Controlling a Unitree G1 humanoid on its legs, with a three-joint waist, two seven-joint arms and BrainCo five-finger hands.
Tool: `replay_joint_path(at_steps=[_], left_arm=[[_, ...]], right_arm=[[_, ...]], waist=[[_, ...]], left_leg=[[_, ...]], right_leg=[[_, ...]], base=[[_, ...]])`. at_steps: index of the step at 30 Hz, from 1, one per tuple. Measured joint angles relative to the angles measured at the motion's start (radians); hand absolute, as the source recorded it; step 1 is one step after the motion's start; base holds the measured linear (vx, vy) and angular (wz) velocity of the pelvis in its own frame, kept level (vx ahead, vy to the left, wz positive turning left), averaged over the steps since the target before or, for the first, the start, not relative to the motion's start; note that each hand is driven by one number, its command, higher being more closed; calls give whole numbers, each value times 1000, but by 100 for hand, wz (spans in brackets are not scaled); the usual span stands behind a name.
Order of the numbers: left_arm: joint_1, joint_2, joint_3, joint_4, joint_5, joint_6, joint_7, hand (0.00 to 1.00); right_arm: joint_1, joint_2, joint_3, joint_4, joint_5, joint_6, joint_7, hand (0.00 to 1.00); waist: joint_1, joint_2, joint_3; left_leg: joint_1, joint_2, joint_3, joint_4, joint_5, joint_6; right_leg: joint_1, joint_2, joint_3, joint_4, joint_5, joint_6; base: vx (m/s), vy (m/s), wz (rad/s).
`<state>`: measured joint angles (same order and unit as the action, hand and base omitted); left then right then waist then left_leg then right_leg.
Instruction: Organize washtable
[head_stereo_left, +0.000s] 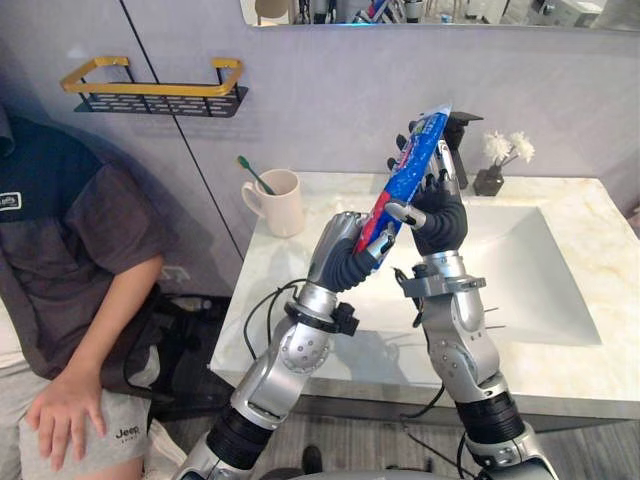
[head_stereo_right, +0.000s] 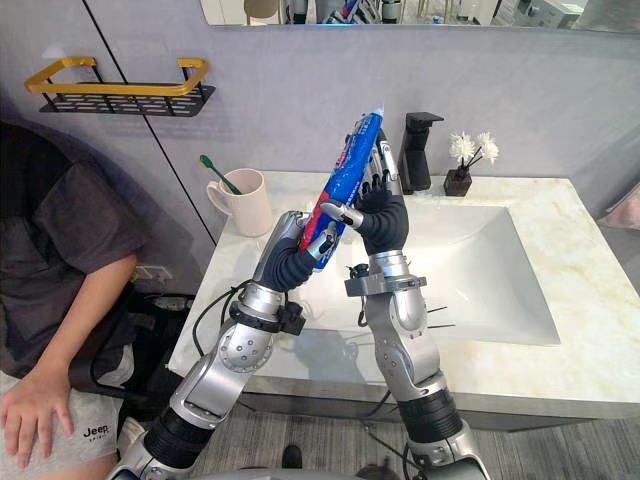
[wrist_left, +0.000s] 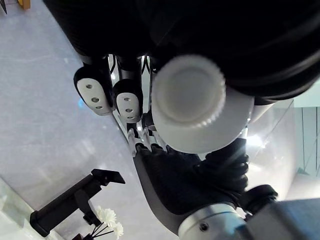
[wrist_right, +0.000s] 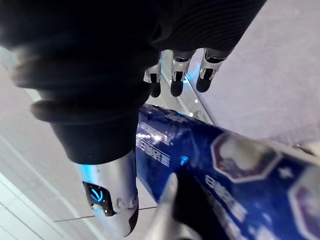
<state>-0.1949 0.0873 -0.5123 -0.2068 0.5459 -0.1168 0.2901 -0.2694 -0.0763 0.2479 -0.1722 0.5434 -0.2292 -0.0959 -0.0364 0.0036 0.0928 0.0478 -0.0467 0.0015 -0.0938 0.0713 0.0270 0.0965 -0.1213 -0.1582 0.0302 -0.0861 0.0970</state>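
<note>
A blue and red toothpaste tube (head_stereo_left: 412, 165) stands tilted in the air above the marble washtable (head_stereo_left: 300, 330), with both hands on it. My left hand (head_stereo_left: 345, 262) is curled round its lower end, and the white cap (wrist_left: 187, 97) shows beside its fingers (wrist_left: 95, 90). My right hand (head_stereo_left: 440, 220) stands upright behind the tube's middle. Its fingers reach up along the back and its thumb (head_stereo_left: 400, 212) reaches across the front, not yet pinching the tube (wrist_right: 235, 170).
A cream mug (head_stereo_left: 280, 205) holding a green toothbrush (head_stereo_left: 255, 175) stands at the counter's back left. The sink basin (head_stereo_left: 520, 260) lies to the right, with a black faucet (head_stereo_right: 415, 150) and a small flower vase (head_stereo_left: 500, 160) behind it. A gold-railed shelf (head_stereo_left: 150, 90) hangs on the wall. A person (head_stereo_left: 70, 260) sits at the left.
</note>
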Motion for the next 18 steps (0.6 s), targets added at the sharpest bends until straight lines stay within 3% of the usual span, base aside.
replay_joint_path(at_steps=[12,18], left_arm=[[-1,1,-35,73,35,16,19,100],[-13,75,-46,99,54,19,12,100]], right_arm=[[-18,28,57,73,219,-8,-33,0],[-59,-72,116,119,423,15,16,0]], waist=[[-2,-25,-18],[-1,-26,-19]], left_leg=[[-5,-3,2,0,5,1],[-8,-2,17,0,5,1]], right_leg=[[2,-1,2,-20,15,1],[-3,1,22,-34,30,1]], base=[[-12,4,0],[-15,-3,-8]])
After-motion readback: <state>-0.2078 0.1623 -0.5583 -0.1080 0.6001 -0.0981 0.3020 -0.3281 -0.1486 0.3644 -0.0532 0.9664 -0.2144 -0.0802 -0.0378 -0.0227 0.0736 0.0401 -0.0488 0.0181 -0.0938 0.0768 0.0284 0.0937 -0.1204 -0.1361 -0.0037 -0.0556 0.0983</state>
